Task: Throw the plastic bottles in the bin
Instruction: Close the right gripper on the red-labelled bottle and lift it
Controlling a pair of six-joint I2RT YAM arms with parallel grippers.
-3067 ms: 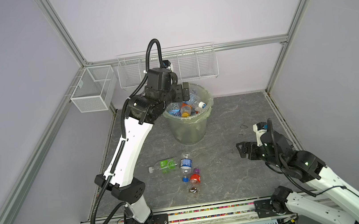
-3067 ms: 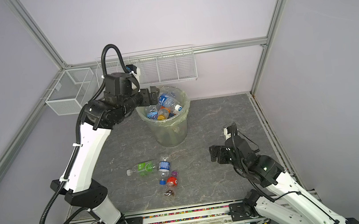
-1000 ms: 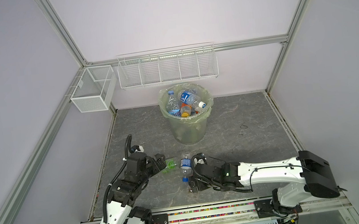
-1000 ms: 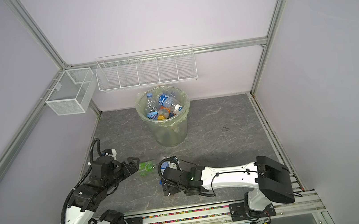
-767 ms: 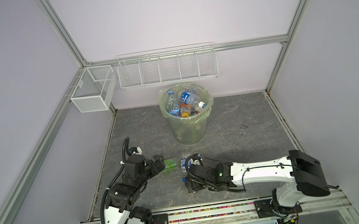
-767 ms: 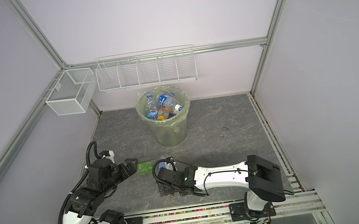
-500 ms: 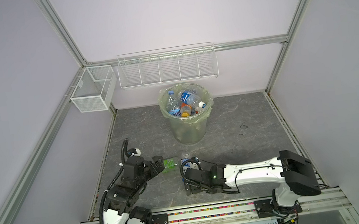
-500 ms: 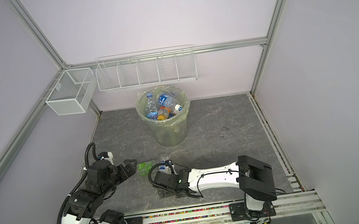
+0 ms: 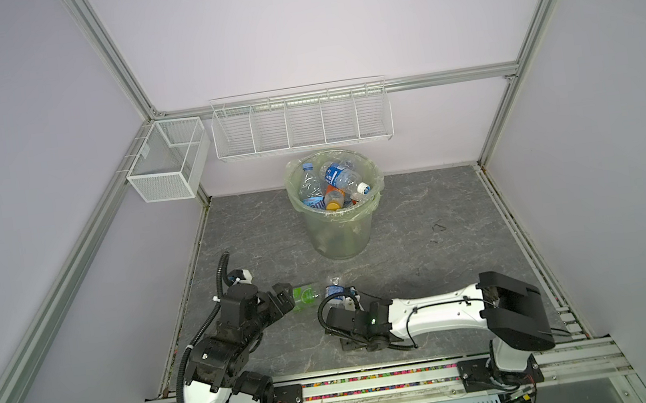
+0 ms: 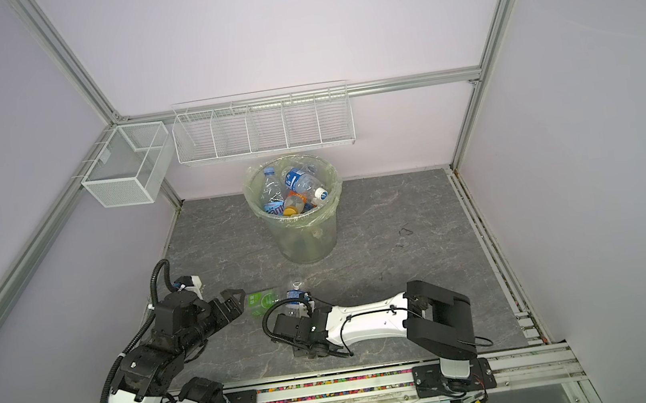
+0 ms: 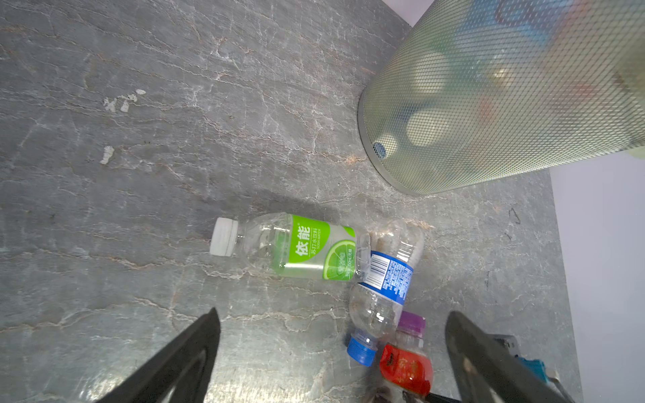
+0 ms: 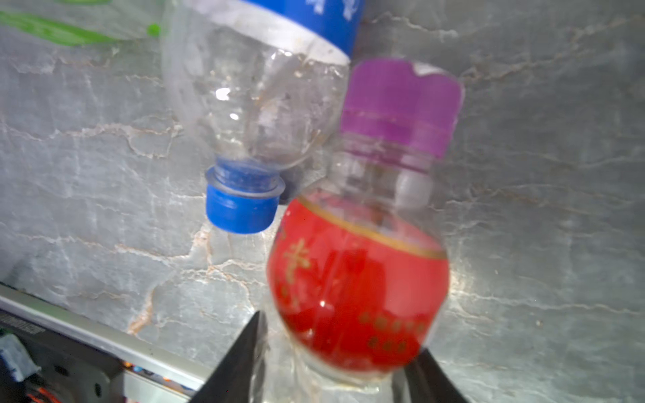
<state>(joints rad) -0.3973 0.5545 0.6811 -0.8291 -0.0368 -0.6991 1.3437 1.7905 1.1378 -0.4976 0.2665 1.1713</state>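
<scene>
Three plastic bottles lie on the grey floor in front of the bin point(image 9: 338, 234) point(image 10: 307, 240), which holds several more. A green-label bottle point(image 9: 306, 296) point(image 11: 300, 247) touches a blue-label bottle point(image 9: 331, 292) point(image 11: 387, 279). Beside them is a red-label bottle point(image 11: 406, 366) point(image 12: 356, 289) with a purple cap, hidden under the right wrist in both top views. My right gripper point(image 12: 340, 335) has a finger against each side of the red bottle's base. My left gripper point(image 9: 285, 297) point(image 11: 333, 314) is open, low, just short of the green bottle's white cap.
A white mesh box point(image 9: 166, 163) and a long wire rack point(image 9: 303, 125) hang on the back walls. The front rail point(image 9: 377, 382) runs close behind the right wrist. The right arm lies low across the floor's front half.
The right arm slid left along the floor and its jaws closed in on the red bottle's base. The left gripper stayed open by the green bottle, having come down from the bin earlier.
</scene>
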